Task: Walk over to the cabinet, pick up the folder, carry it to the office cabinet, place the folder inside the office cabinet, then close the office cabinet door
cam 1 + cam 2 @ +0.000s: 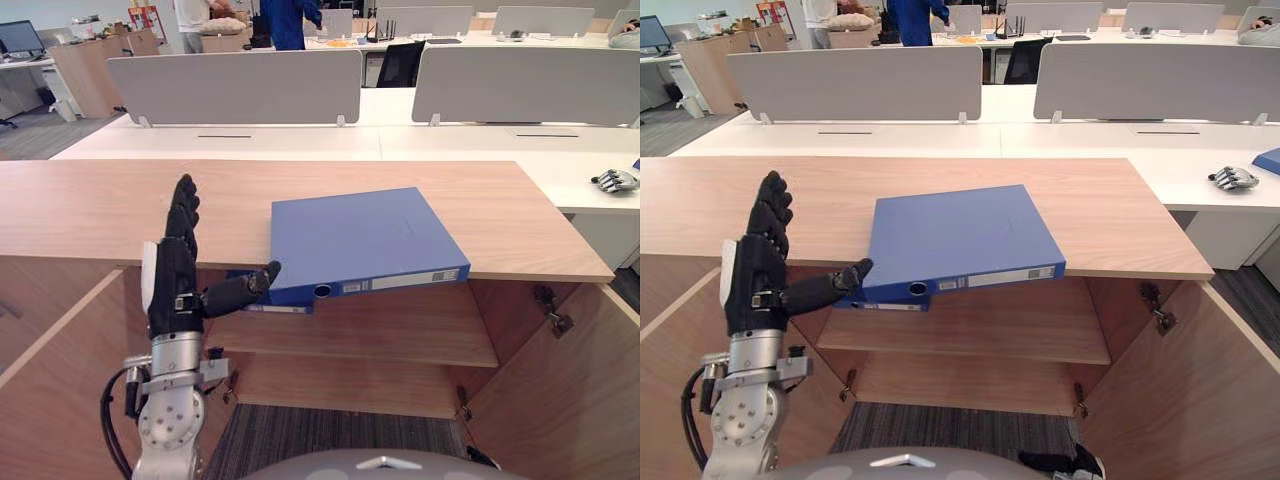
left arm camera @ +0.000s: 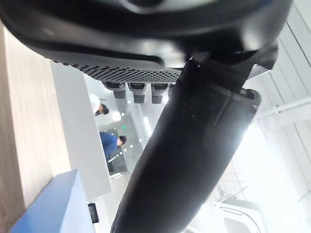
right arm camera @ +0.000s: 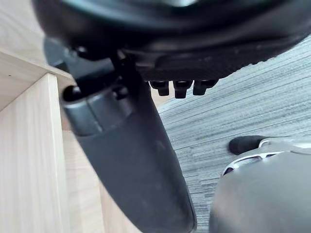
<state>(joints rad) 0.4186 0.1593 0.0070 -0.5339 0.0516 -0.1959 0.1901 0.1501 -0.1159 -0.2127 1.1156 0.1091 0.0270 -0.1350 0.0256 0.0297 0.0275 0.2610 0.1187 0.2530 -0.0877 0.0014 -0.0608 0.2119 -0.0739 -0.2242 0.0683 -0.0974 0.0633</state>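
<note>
Folder (image 1: pixel 360 240), blue, lies flat on cabinet top (image 1: pixel 100 210), spine overhanging the front edge. Left hand (image 1: pixel 175 275) upright, fingers straight, thumb at spine. Right hand (image 3: pixel 204 53) relaxed, empty.

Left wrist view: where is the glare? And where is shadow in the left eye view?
Left wrist view: white glare washes out the background beyond the left hand. Left eye view: even light, with shade on the shelf under the cabinet top.
</note>
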